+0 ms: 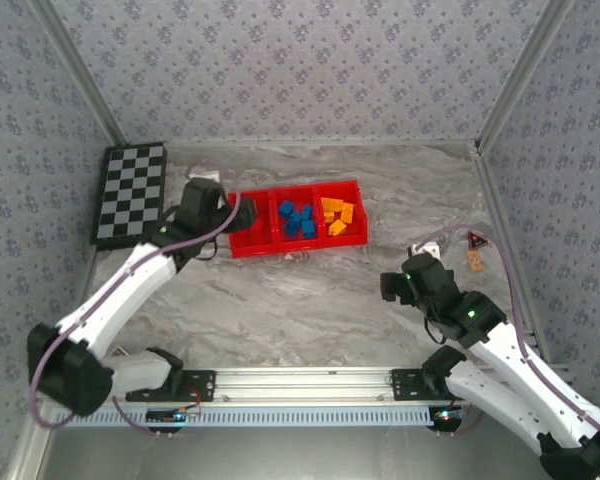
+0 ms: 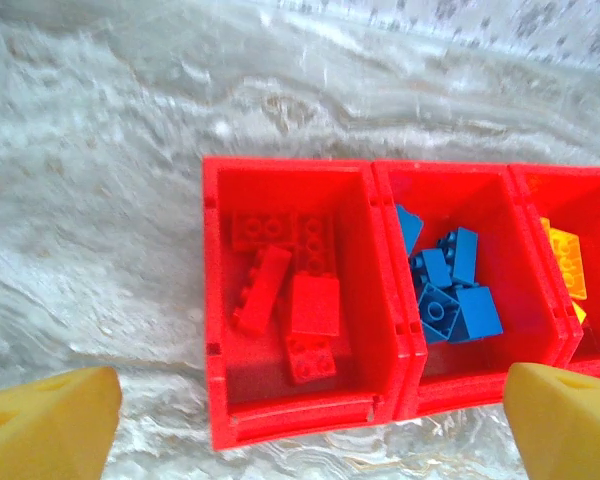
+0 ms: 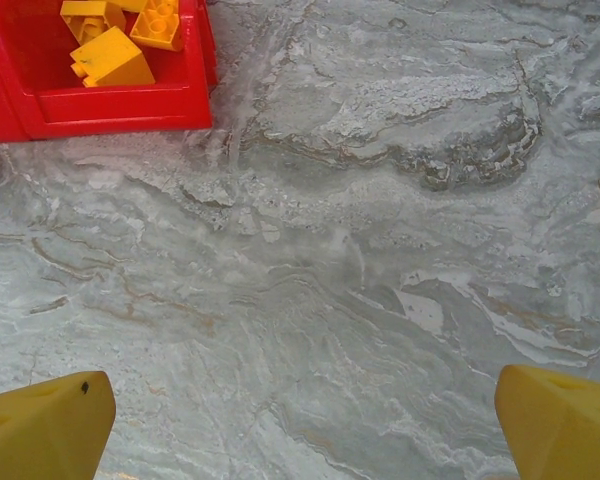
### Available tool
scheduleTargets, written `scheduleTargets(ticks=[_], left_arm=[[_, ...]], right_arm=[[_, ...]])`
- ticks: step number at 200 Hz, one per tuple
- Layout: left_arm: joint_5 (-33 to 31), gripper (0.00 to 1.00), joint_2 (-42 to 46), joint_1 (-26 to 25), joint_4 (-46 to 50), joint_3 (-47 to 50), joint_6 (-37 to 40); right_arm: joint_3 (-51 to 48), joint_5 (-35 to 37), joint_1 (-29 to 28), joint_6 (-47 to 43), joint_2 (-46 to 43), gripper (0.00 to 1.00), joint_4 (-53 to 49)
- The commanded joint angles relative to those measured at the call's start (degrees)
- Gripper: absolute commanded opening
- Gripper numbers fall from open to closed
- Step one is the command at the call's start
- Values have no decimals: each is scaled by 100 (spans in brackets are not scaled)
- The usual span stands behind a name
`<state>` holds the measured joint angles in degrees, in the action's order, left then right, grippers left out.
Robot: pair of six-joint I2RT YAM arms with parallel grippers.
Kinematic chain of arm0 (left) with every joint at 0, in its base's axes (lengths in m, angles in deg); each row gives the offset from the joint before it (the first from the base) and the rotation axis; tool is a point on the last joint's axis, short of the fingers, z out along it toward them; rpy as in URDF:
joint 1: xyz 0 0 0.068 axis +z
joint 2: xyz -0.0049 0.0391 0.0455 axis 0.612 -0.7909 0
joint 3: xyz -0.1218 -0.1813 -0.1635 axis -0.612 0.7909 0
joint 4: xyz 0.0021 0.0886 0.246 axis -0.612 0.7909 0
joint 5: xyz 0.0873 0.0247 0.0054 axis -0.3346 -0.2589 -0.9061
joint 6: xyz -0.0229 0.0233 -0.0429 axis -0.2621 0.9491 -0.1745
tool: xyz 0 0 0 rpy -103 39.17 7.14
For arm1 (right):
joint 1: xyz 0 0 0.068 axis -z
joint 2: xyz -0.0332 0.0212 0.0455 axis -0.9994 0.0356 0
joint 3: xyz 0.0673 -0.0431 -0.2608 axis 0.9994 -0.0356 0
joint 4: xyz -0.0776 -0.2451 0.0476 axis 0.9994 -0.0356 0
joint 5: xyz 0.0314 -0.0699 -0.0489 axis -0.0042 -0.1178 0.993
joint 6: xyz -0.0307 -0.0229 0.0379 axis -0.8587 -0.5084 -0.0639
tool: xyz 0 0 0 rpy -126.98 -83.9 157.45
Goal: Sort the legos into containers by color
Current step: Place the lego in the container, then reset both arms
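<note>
The red tray [image 1: 298, 243] has three compartments side by side. Red legos [image 2: 290, 290] lie in the left one, blue legos [image 2: 450, 290] in the middle one and yellow-orange legos [image 2: 565, 265] in the right one. My left gripper [image 2: 310, 425] hovers open above the front wall of the left compartment, with nothing between its yellow fingertips [image 2: 50, 425]. In the top view the left gripper [image 1: 205, 205] is at the tray's left end. My right gripper [image 3: 305, 425] is open and empty over bare table, to the front right of the tray [image 3: 110, 108] and its yellow legos [image 3: 110, 60]. The top view shows the right gripper [image 1: 400, 283].
A black-and-white checkerboard [image 1: 130, 193] lies at the back left, beside the left arm. A small tan tag [image 1: 474, 260] and a red triangle [image 1: 476, 238] sit by the right wall. Patterned walls close in three sides, and a metal rail [image 1: 300, 382] runs along the near edge.
</note>
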<state>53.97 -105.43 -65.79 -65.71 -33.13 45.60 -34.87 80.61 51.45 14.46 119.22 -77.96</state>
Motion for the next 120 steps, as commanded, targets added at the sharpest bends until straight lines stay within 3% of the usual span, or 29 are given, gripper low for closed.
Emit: scheduleTargets(ticks=[1,36,58,76,94,120], left_arm=[[-285,100,771,45,-607,614,590],[-41,100,2492,37,-2473,2509,1542],[-437,100,3526,37,-3691,3786,1854],[-820,100,4013,37,-3838,4244,1961],[-822,100,4158,37,-3787,4379,2049],[-936,100,4083,46,-3806,4462,2187]], right_arm=[[48,337,65,-38,-33,100,-57],[-83,932,177,-333,-334,100,656],[-616,1056,244,-1343,-676,100,2257],[-1292,1349,473,-2182,-796,100,3997],[-1984,1249,1252,-2529,-533,100,5567],[-2343,204,2968,-1678,404,100,6362]])
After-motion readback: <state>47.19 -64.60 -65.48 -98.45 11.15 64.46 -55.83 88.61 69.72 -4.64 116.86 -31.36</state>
